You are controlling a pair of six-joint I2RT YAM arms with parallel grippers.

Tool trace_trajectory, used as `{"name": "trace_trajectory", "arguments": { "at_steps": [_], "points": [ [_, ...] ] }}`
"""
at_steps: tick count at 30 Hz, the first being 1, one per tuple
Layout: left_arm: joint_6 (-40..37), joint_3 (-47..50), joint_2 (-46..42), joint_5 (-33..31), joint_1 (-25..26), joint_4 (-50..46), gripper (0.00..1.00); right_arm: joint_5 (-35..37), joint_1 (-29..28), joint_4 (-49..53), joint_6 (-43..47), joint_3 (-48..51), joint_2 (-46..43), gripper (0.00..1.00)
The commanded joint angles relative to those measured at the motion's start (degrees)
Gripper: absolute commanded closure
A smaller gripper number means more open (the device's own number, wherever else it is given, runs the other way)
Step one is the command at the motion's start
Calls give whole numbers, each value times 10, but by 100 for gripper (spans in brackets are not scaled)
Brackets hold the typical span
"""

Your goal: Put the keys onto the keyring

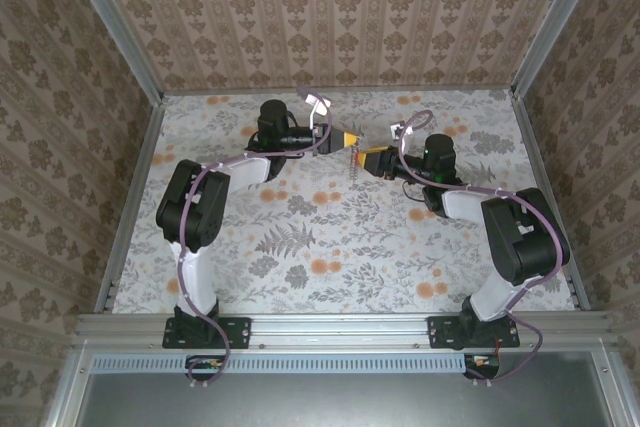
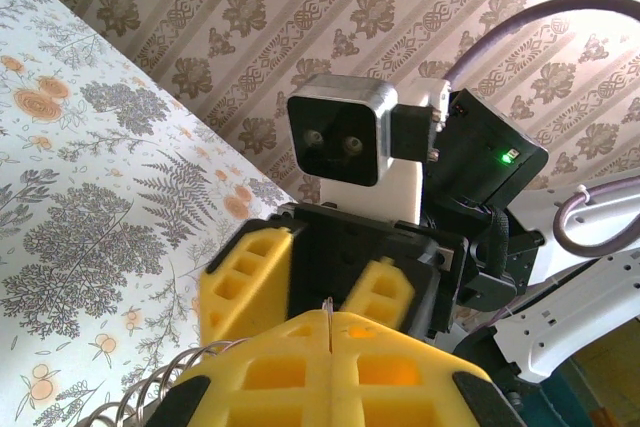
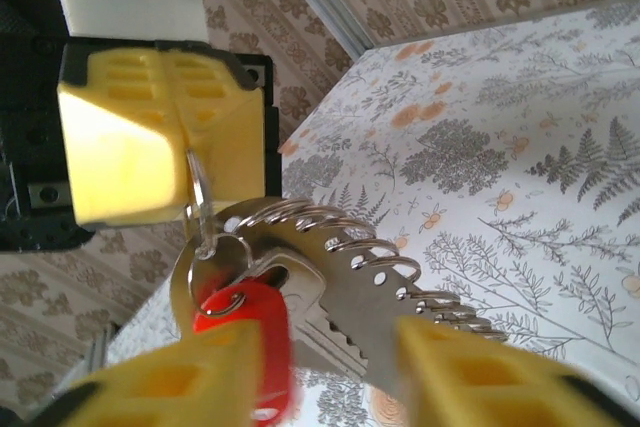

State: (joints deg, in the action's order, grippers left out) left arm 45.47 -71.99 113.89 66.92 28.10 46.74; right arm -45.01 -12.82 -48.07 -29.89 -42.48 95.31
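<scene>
The red key (image 3: 250, 332) hung just below the left gripper (image 3: 178, 142), the long axis of its head near vertical; its blade could not be made out. Beside it a larger silver key (image 3: 335, 322) slanted down and away from that gripper, and a curved metal plate with small rings along its edge hung from the same bunch. The keyring (image 3: 199, 192) above them was pinched edge-on between the left gripper's closed fingers. Facing the left gripper, the right gripper (image 3: 320, 387) stood with fingers apart on either side of the keys.
</scene>
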Motion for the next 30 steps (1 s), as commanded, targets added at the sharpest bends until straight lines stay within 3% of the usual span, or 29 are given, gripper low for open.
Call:
{"name": "trace_trajectory", "arguments": {
  "at_steps": [1, 8, 16, 19, 30],
  "points": [
    [5, -15, -4, 15, 2, 29, 100, -9, -3, -17, 6, 7, -12, 48],
    [4, -13, -5, 14, 2, 30, 100, -3, -9, -25, 4, 9, -5, 39],
    [6, -13, -5, 14, 2, 32, 100, 1, -15, -36, -3, 2, 11, 39],
    [6, -12, -6, 14, 2, 32, 100, -1, -17, -36, -2, 0, 16, 44],
    [6, -12, -7, 14, 1, 34, 100, -1, -17, -21, 12, 15, -1, 77]
  ]
}}
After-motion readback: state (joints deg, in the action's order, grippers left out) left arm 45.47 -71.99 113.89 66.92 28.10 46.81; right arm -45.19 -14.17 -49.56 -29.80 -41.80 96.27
